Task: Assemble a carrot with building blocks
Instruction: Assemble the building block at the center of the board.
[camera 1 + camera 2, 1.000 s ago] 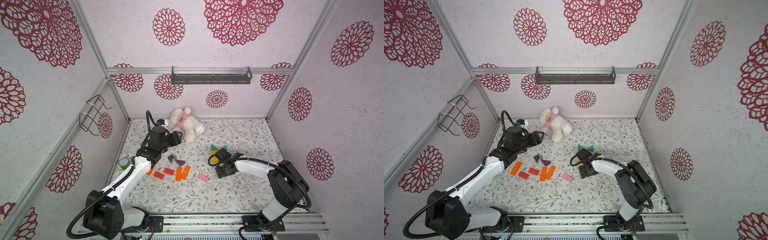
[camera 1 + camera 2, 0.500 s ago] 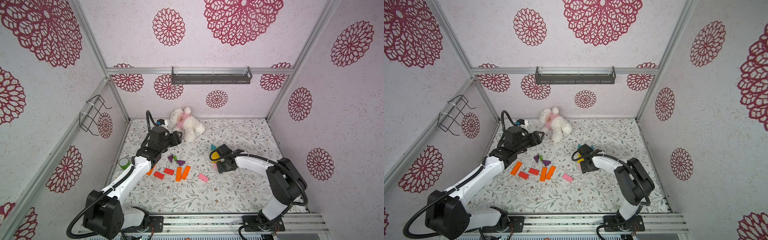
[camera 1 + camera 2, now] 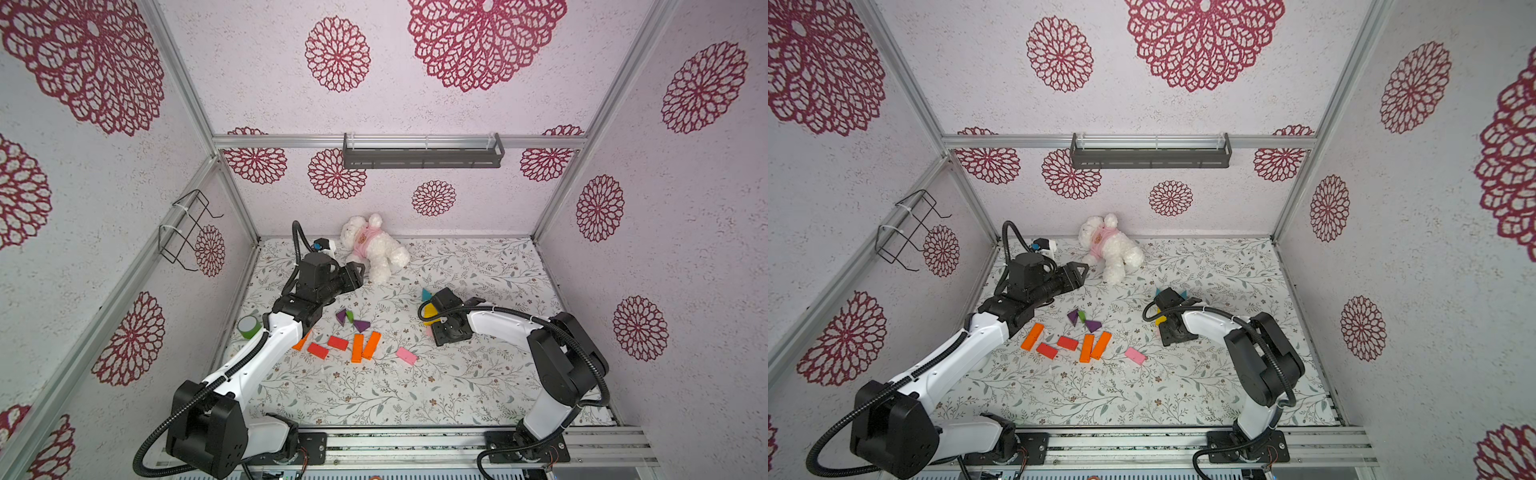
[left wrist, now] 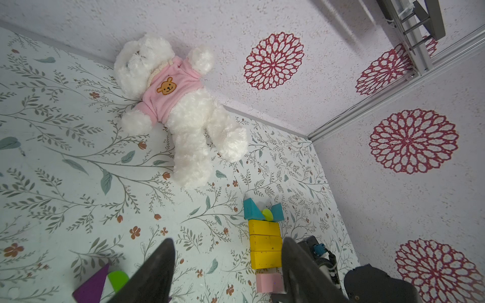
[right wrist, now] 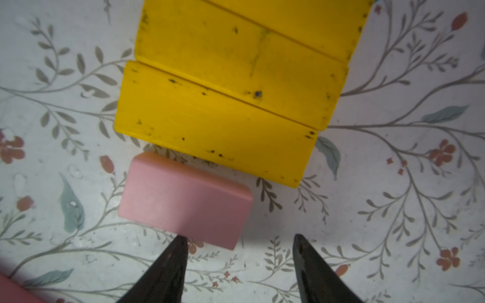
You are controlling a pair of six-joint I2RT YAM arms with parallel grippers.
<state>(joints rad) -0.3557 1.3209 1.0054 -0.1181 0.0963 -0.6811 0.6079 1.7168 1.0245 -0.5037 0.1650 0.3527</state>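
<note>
Item: pink block (image 5: 183,202), centre of the right wrist view, lying flat just beside the nearest of three yellow blocks (image 5: 217,126), offset toward frame left. Right gripper (image 5: 240,237): fingers spread, empty, one tip at the pink block's lower edge. Left gripper (image 4: 227,240): fingers spread, empty. Hazard: on withdrawal that tip may catch the pink block, skewing it or shunting the yellow blocks.

Both my top views look steeply down from high above the front edge of the floral-printed white tabletop (image 3: 457,386), covering all of it. My left wrist view faces its far right corner from well above the table. My right wrist view sits close over the yellow painted rectangular blocks (image 5: 223,118), which both wrist views share.
</note>
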